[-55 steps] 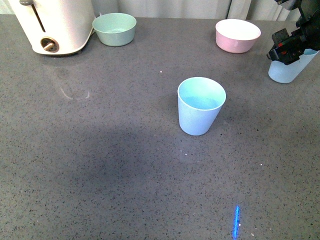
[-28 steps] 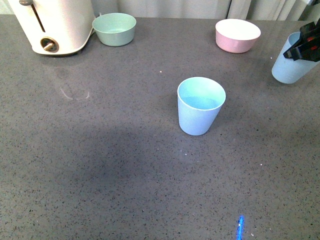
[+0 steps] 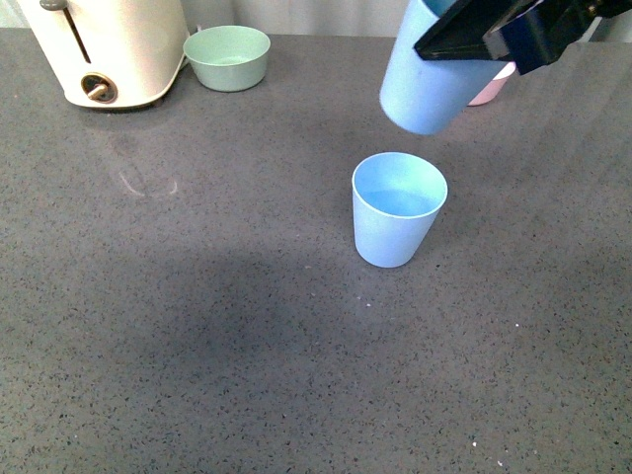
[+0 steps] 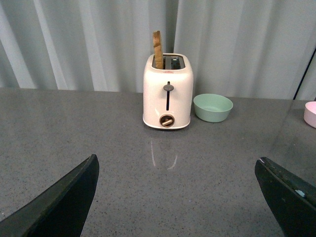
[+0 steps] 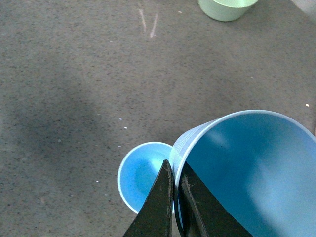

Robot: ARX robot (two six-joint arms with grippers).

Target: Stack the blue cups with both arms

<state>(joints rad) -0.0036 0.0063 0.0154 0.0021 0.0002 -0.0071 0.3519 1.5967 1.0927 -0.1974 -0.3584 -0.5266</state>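
Right gripper (image 5: 177,195) was pinching the rim of the lifted blue cup (image 3: 430,84), hanging tilted just above the second blue cup (image 3: 398,209), which stood upright mid-table (image 3: 197,346). Left gripper (image 4: 176,163) sat spread wide, empty.

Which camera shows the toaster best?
The left wrist view: the whole toaster shows, with a slice in its slot. The front view crops its top; the right wrist view misses it.
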